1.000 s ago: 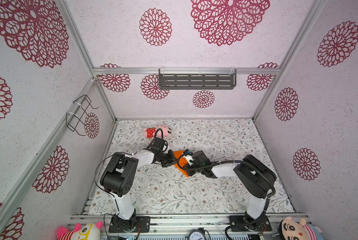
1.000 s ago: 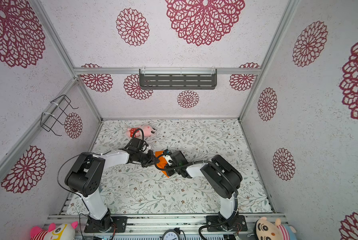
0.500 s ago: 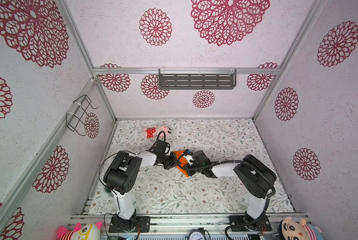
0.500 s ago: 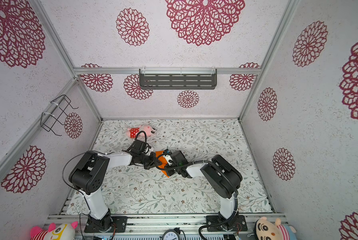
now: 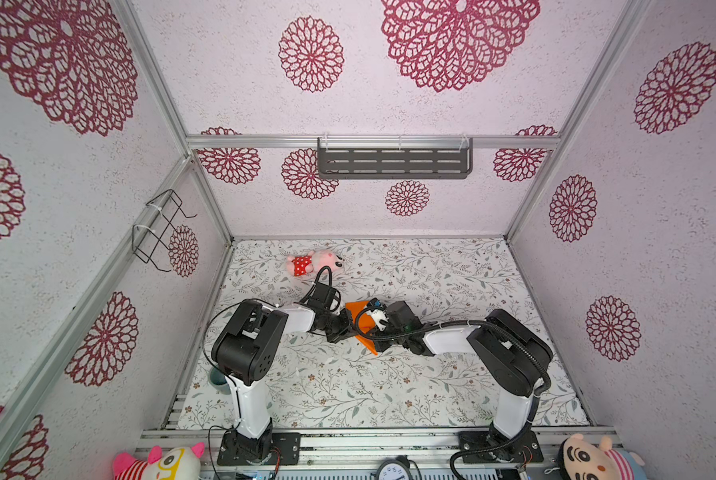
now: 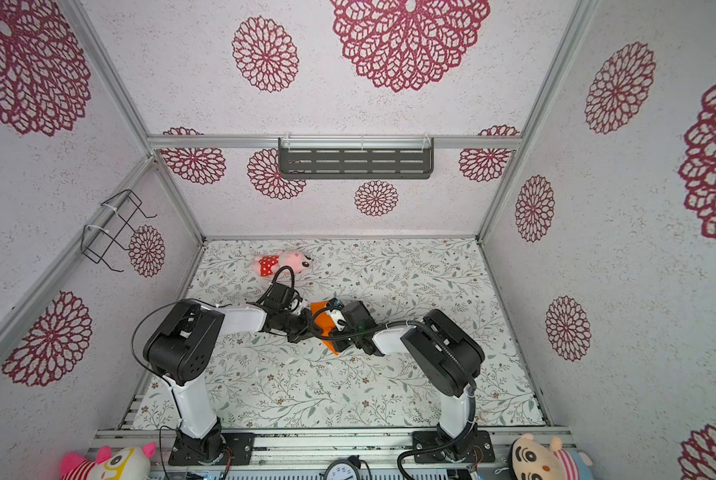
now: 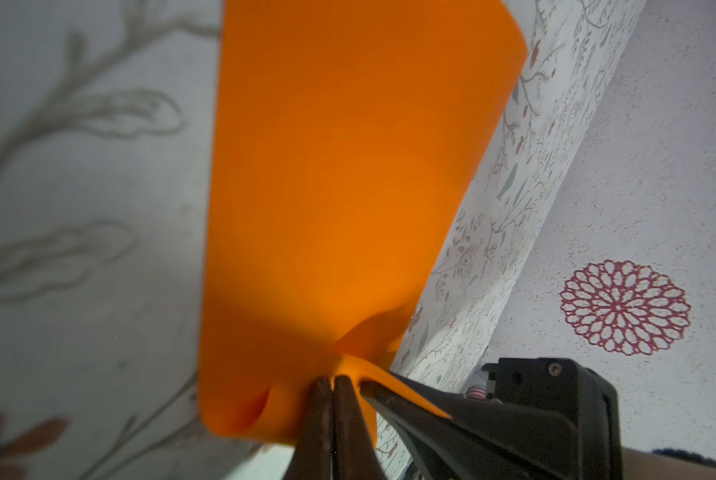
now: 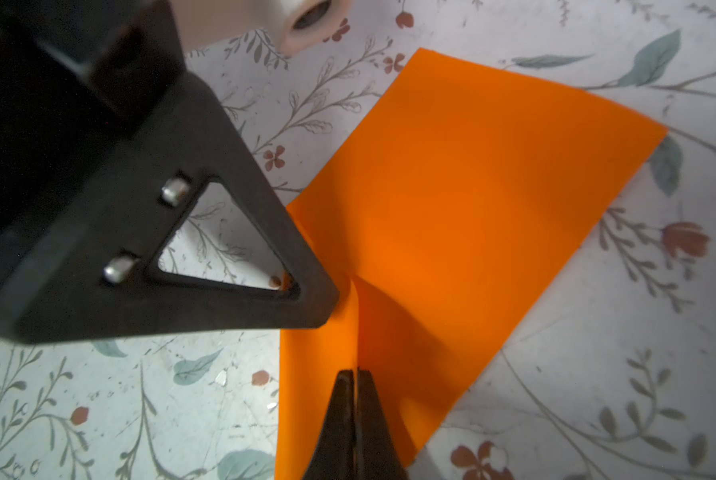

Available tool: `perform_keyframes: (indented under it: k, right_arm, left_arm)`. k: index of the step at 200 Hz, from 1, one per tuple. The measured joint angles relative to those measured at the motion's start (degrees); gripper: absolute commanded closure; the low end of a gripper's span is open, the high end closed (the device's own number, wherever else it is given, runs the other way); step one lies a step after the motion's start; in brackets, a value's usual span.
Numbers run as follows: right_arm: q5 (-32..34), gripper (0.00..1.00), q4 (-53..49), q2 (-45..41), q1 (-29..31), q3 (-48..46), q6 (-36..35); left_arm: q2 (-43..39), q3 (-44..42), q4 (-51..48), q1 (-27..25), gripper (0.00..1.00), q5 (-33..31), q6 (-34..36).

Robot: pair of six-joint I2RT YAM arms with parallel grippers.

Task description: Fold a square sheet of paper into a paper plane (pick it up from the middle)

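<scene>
You are working with both arms meeting over the middle of the floral table cover (image 5: 348, 386). The square sheet of paper (image 8: 472, 199) is lying there between them, mostly flat on the cloth, with one side rising into a ridge. The right gripper (image 8: 354, 376) is clenching that ridge, its jaws pressed together on the orange fold. The left gripper (image 7: 332, 384) is also clamping the sheet at its edge, and the paper is puckering out from its closed tips.

The pink plush toy (image 5: 316, 262) is lying toward the back of the table, behind the left arm and apart from the sheet. A grey shelf (image 5: 393, 160) is hanging on the back wall and a wire rack (image 5: 161, 228) on the left wall. A pink-eared stuffed toy (image 5: 156, 463) and a striped stuffed doll (image 5: 593, 457) are sitting at the front rail.

In both top views the left wrist (image 5: 327, 322) and the right camera block (image 5: 402, 316) are covering most of the sheet, leaving only orange slivers (image 6: 322, 318), and the jaws are hiding underneath. The right wrist view is showing you the far corners lying flat and the left gripper's triangular finger touching the paper beside the ridge. The left wrist view is showing the right gripper's finger just beside the left tips.
</scene>
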Motion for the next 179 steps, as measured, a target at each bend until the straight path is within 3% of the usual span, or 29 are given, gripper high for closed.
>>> perform_keyframes:
  k: [40, 85, 179]
  right_arm:
    - [-0.09, 0.99, -0.02, 0.00, -0.07, 0.00, 0.04]
    - [-1.05, 0.86, -1.42, -0.04, -0.55, 0.70, 2.51]
    - [-0.83, 0.70, -5.86, -2.91, -1.90, 2.67, 9.92]
  left_arm:
    - [0.07, 0.22, -0.44, -0.04, 0.96, -0.26, 0.42]
    - [0.22, 0.81, -1.60, -0.09, 0.97, -1.16, 1.33]
    - [0.22, 1.20, -2.49, -0.13, 0.99, -1.68, 3.02]
